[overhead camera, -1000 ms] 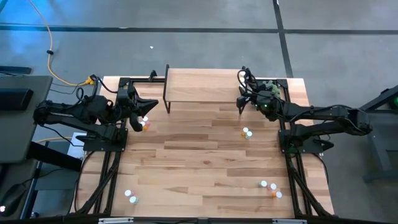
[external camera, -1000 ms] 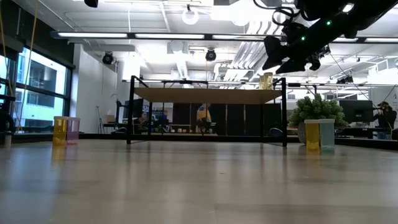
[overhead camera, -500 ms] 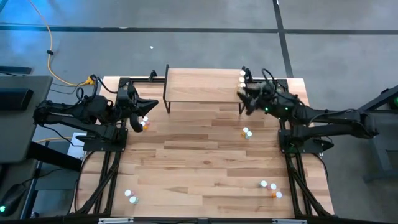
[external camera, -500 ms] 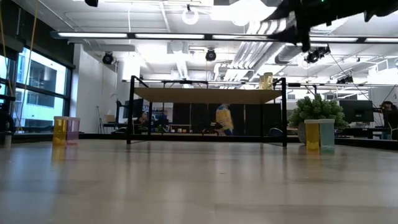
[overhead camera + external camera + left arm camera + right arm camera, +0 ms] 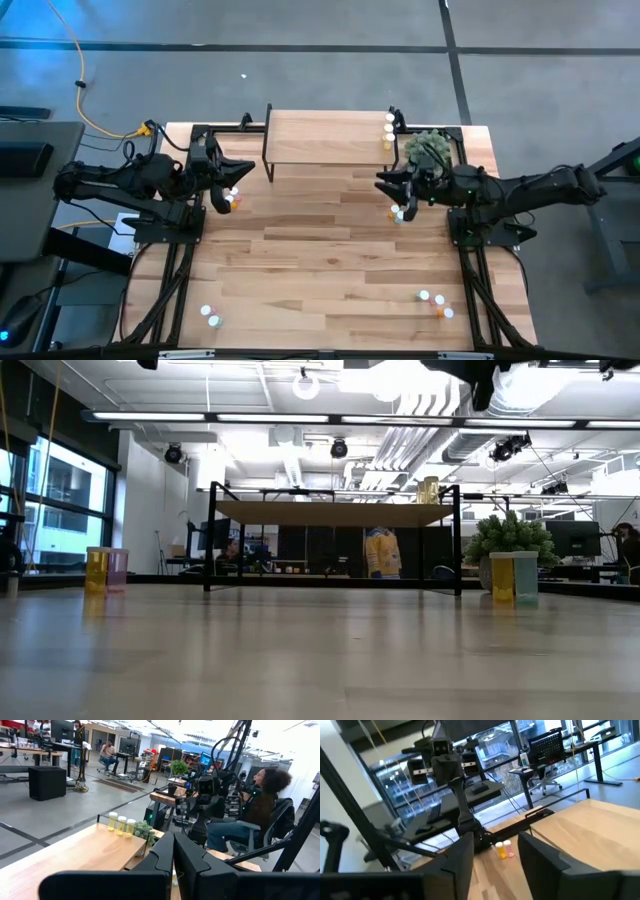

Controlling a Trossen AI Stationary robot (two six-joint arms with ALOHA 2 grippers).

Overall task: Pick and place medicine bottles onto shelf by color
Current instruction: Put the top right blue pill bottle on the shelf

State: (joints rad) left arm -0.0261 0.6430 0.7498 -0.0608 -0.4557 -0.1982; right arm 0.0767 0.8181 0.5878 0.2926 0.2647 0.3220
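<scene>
The shelf (image 5: 325, 140) stands at the table's far edge, with three yellowish medicine bottles (image 5: 389, 130) upright at its right end, also seen in the left wrist view (image 5: 120, 824). My right gripper (image 5: 383, 183) hangs open and empty above the table, pointing toward the left, just left of two bottles (image 5: 397, 212) standing on the table. My left gripper (image 5: 232, 178) is shut and empty at the left, above an orange and a pale bottle (image 5: 230, 198). The right wrist view shows that pair (image 5: 504, 849) beyond its open fingers (image 5: 496, 842).
More bottles stand near the front left (image 5: 209, 316) and front right (image 5: 435, 303). A round green plant (image 5: 428, 147) sits right of the shelf. A seated person (image 5: 260, 810) is behind the right arm. Bare wood lies across the table's middle.
My right gripper has drawn back from the shelf's right end toward the table's near edge and risen, swinging round to point at the table's left. The three yellowish bottles now stand uncovered on the shelf.
</scene>
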